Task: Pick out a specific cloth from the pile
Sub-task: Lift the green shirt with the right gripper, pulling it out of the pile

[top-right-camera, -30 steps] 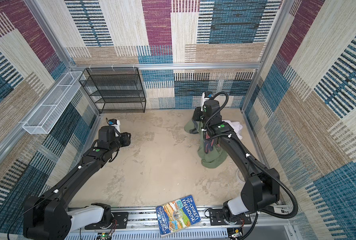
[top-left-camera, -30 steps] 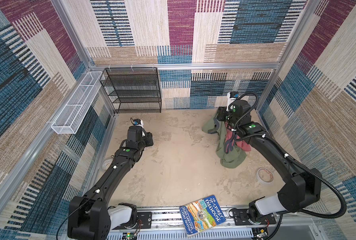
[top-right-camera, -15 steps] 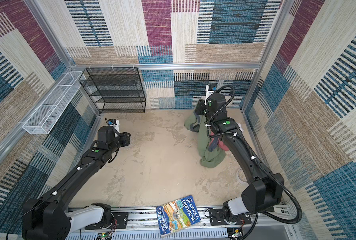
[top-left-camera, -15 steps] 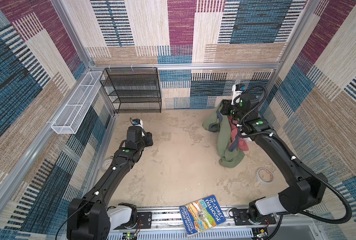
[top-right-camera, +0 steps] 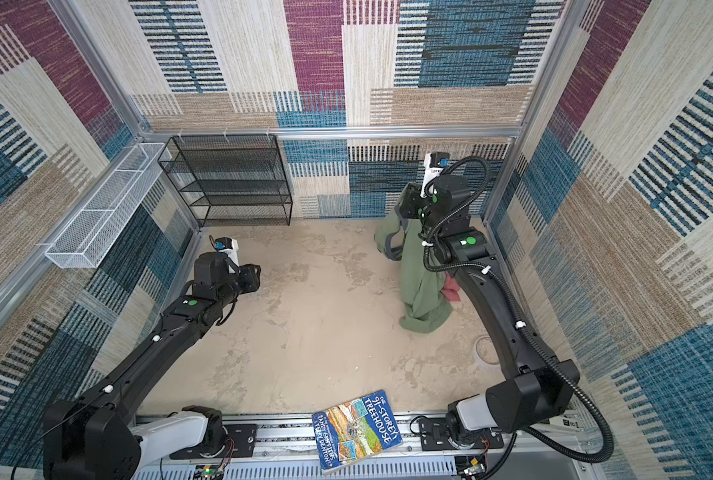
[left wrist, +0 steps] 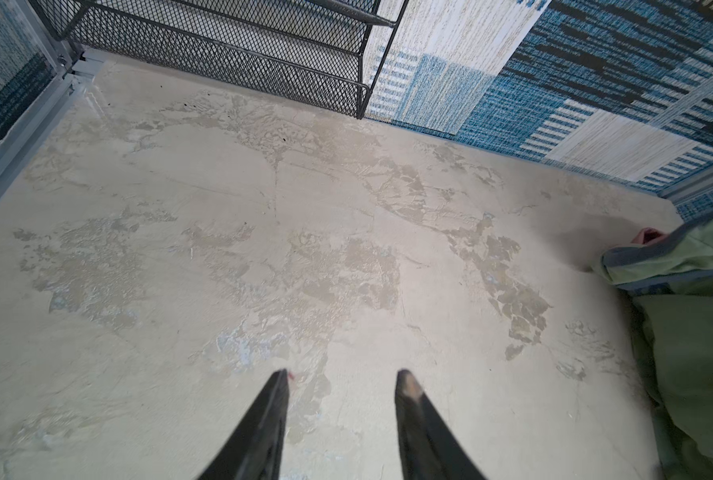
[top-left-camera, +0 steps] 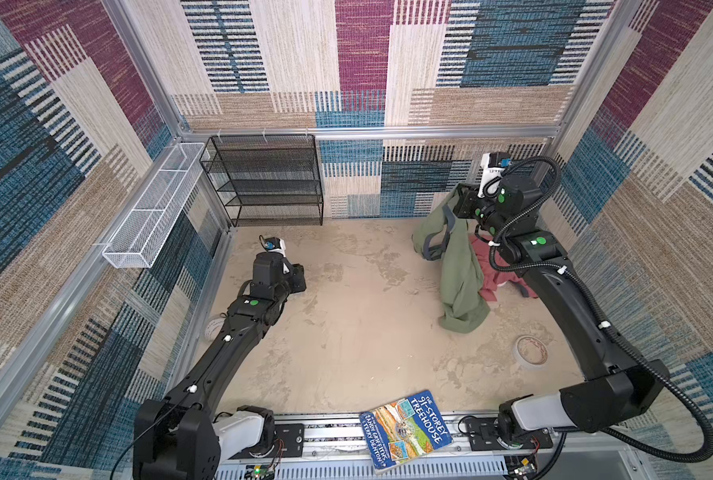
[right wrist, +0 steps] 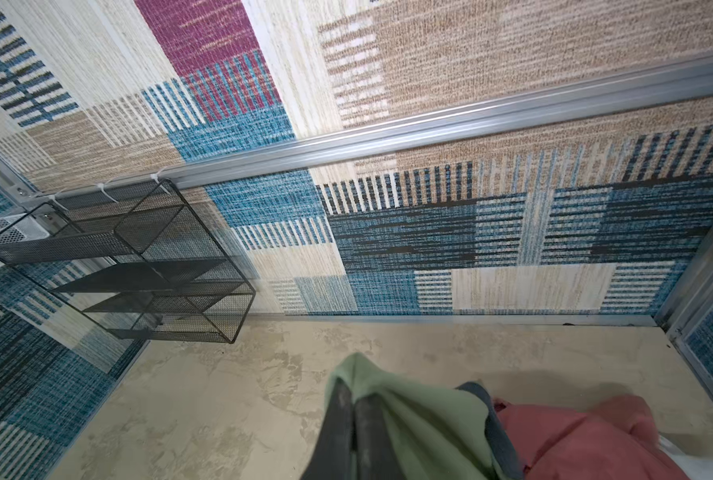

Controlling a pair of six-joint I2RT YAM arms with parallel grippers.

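Green shirt (top-left-camera: 456,266) pinched high in closed right claw (right wrist: 354,397), hem on worktop (top-left-camera: 346,332) beside pile (top-left-camera: 494,278) | left claw (left wrist: 342,376) part open, empty | step: lifting out | next: raise higher, pull clear

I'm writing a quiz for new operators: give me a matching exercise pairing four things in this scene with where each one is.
Things: 1 olive-green garment with grey trim; 2 dusty-red garment; 3 colourful paperback book; 4 black wire-mesh shelf rack.
Places: a against the back wall; b hanging from the shut right end effector; c heaped on the beige table; d lying over the metal rail at the near edge.
Pairs: 1-b, 2-c, 3-d, 4-a.
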